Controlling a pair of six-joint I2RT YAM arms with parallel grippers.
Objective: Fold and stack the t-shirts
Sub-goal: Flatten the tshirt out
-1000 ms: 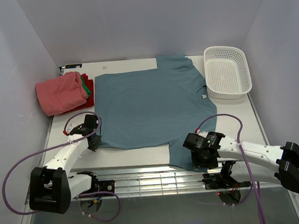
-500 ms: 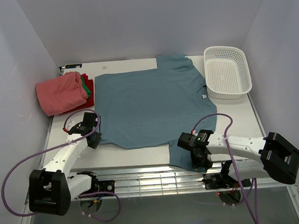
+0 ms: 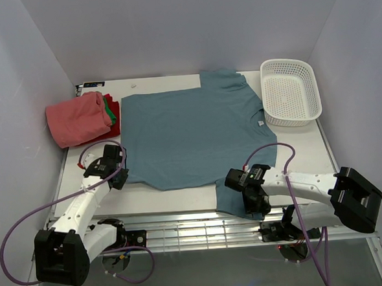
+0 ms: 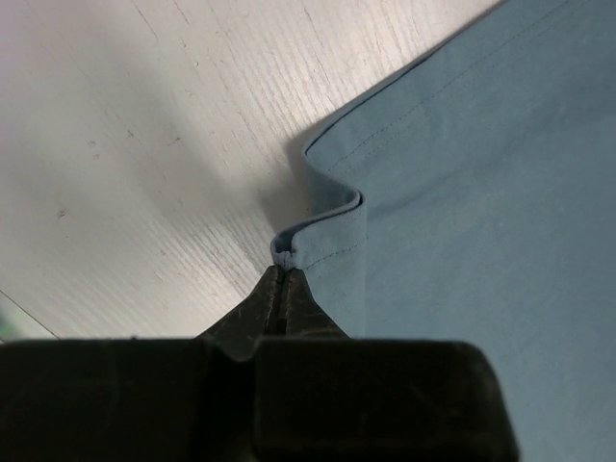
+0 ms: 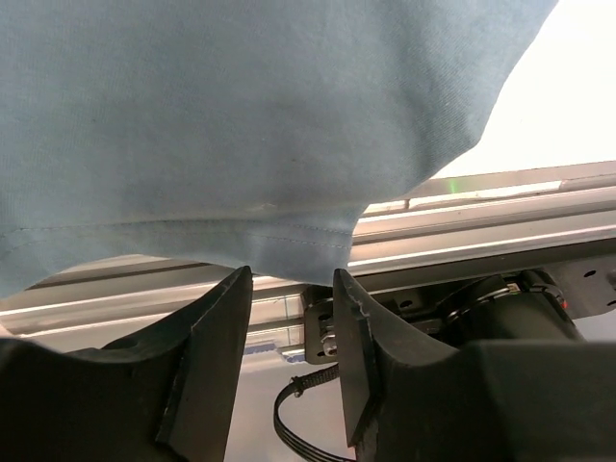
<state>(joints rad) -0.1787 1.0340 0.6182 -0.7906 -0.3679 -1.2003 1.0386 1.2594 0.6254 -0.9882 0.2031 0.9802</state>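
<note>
Top external view: teal shirt spread flat, a gripper at each near corner

Top external view showed the teal shirt lying open across the middle of the white table, with its collar toward the right and its bottom hem toward the left. One sleeve reached the far edge of the table; the other hung over the near edge above the metal rails. At the far left, the pink shirt lay folded on top, with the edges of the green shirt and the red shirt showing beneath it. This stack lay just beside the teal hem. A white mesh basket stood at the far right, near the collar. The left gripper sat at the near left corner of the teal shirt. In the left wrist view its jaws were clenched on that corner, with a small fold of hem raised off the table at the tips. The right gripper was at the near sleeve. In the right wrist view its fingers stood apart, released, with the stitched sleeve hem just beyond the tips and nothing seen between them
</note>
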